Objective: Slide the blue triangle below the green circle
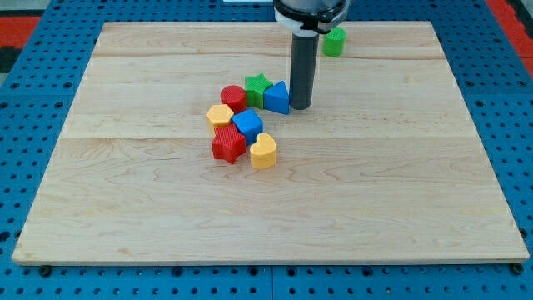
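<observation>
Pale wooden board [350, 192] fills the view. Nearest, a yellow heart block [263, 152] and red star block [227, 145]; beyond, the blue triangle block [277, 97] touches my tip [300, 107], a bare rod without jaws. Farthest, the green circle block [334, 42] sits near the view's top.

bright even overhead light, soft short shadows under blocks, sharp focus; no glare, slight edge distortion

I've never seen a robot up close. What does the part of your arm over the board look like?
You see only its end: a straight, dark grey rod, round like a thick pipe, hanging from a black collar with a pale band at the view's top. My tip is its plain blunt bottom end. No cables or markings show.
</observation>
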### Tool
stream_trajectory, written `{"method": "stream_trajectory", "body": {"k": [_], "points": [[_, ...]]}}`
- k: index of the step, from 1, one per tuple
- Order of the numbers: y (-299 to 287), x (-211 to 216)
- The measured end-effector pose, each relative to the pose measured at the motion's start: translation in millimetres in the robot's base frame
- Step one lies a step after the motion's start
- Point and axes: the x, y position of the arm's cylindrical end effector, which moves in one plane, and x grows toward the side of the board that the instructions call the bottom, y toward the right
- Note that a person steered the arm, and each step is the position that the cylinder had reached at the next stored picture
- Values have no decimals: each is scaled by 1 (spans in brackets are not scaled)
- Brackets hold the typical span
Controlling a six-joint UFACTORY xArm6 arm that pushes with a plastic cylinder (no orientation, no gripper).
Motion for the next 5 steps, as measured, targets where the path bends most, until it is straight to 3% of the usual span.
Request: {"method": "stream_trajectory", "body": {"k": [2,3,4,5], "points": [[19,8],[37,33],[21,39],[4,13]]}}
